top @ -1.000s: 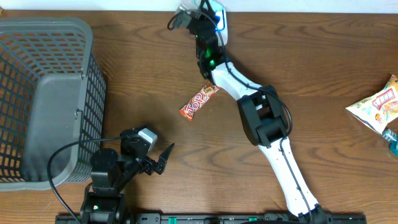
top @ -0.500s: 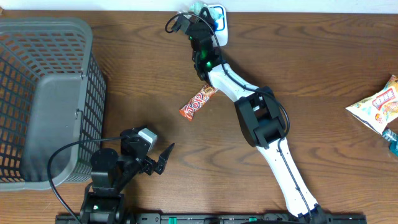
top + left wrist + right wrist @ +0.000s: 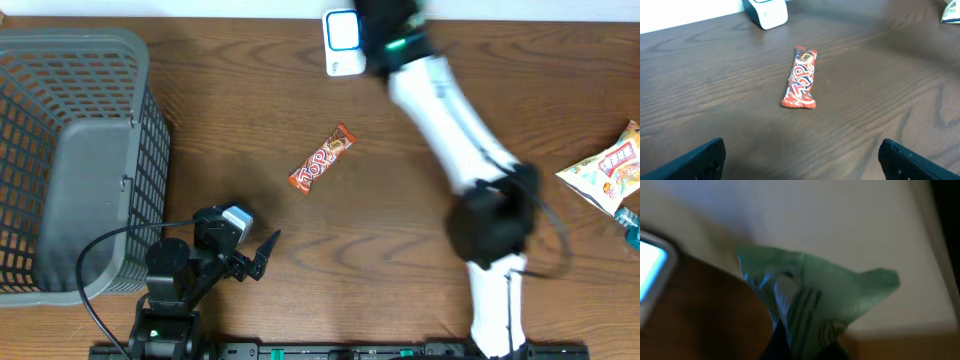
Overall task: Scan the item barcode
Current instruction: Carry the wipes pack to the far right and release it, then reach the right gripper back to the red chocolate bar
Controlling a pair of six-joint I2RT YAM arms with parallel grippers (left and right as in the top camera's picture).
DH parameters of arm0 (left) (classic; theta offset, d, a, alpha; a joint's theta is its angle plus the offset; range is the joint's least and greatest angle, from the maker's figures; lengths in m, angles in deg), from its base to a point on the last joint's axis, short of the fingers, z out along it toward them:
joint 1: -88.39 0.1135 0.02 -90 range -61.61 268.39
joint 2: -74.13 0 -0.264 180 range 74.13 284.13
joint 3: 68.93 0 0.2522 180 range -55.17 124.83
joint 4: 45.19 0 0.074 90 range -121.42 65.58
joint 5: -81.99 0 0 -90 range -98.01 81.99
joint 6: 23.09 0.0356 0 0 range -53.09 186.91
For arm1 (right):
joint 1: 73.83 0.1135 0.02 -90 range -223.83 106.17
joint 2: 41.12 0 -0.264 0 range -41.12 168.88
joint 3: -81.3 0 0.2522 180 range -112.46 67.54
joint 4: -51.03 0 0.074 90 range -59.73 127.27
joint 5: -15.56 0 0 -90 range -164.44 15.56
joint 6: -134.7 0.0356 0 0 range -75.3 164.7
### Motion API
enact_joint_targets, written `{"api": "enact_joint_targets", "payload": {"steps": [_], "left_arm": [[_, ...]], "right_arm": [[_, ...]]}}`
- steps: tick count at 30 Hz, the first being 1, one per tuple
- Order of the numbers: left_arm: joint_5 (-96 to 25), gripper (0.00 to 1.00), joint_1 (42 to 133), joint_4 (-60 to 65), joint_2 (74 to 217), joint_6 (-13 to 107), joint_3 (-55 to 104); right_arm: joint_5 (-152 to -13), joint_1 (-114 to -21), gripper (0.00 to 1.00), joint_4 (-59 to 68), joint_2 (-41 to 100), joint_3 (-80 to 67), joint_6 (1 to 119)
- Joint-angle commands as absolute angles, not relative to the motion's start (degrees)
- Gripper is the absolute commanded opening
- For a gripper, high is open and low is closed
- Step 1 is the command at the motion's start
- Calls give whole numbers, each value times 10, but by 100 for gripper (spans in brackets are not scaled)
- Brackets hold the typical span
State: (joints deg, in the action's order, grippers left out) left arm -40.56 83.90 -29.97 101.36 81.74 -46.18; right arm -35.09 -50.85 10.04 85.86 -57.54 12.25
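Packet hanging in the right fingers by the scanner

Green packet (image 3: 810, 305) is showing in the right wrist view, crinkled and blurred. Its lower end is sitting pinched between the right fingers (image 3: 774, 342), which are clenching on it. The packet is standing out against a pale wall, above the brown bench (image 3: 250, 100). At the left edge of that same view, a bright blue-white patch of the scanner (image 3: 342, 40) is glowing just beside it.

From overhead, the right arm (image 3: 450, 120) is stretching diagonally across the bench to its far edge. The arm's tip is lying just right of the white scanner, but that end is smeared by blur, so neither packet nor fingers are making themselves out there.

The left fingers (image 3: 705, 161) are standing released, spread wide and gripping nothing. One tip is showing at each lower corner of the left wrist view. They are hovering low over bare wood near the front edge, pointing toward an orange candy bar (image 3: 322, 158). The bar is lying flat in the middle of the bench, well apart from both sets of fingers.

A grey mesh basket (image 3: 70, 150) is occupying the left side of the bench. A white and orange snack bag (image 3: 608, 170) is lying at the right edge, far from the scanner.
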Motion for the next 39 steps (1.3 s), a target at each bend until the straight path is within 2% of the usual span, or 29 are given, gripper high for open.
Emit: {"api": "enact_joint_targets", "payload": {"steps": [1, 7, 13, 21, 22, 23, 25, 26, 32, 39], "left_arm": [[-403, 98, 841, -301, 1011, 812, -463], [-403, 98, 841, -301, 1011, 812, -463], [-403, 98, 841, -301, 1011, 812, -463], [-403, 98, 841, -301, 1011, 812, -463], [-403, 98, 841, -301, 1011, 812, -463], [-403, 98, 841, -301, 1011, 812, -463], [-403, 98, 841, -301, 1011, 812, -463], [-403, 98, 841, -301, 1011, 812, -463], [-403, 98, 841, -301, 1011, 812, -463], [-403, 98, 841, -301, 1011, 812, -463]], "right_arm": [[-320, -601, 1, -13, 817, -583, 335], [-440, -749, 1, -171, 838, -557, 502], [-499, -880, 1, -169, 886, -499, 540], [-530, -969, 1, -174, 908, -476, 568], [-539, -976, 10, -176, 904, -478, 567], [-552, -983, 34, -183, 895, -484, 567], [-569, -989, 65, -194, 879, -494, 567], [-583, -990, 97, -199, 864, -500, 567], [-701, -972, 99, -223, 749, -508, 575], [-994, -890, 99, -246, 654, -507, 610]]}}
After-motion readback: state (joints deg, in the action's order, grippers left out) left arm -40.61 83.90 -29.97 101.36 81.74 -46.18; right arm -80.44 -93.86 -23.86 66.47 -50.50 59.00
